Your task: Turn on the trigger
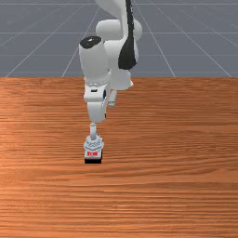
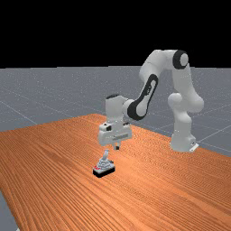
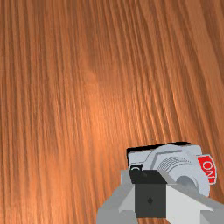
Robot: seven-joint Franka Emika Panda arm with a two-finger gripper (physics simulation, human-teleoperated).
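Well, base (image 1: 93, 157) holds lever (image 1: 93, 132).

The end effector (image 2: 117, 147) hangs above the toggle switch (image 2: 104, 167).

Grey trigger (image 1: 94, 145), black base (image 1: 93, 161), sits below and left of the front view's centre, lever (image 1: 93, 132) tilted away from its red ON label (image 3: 207, 169)
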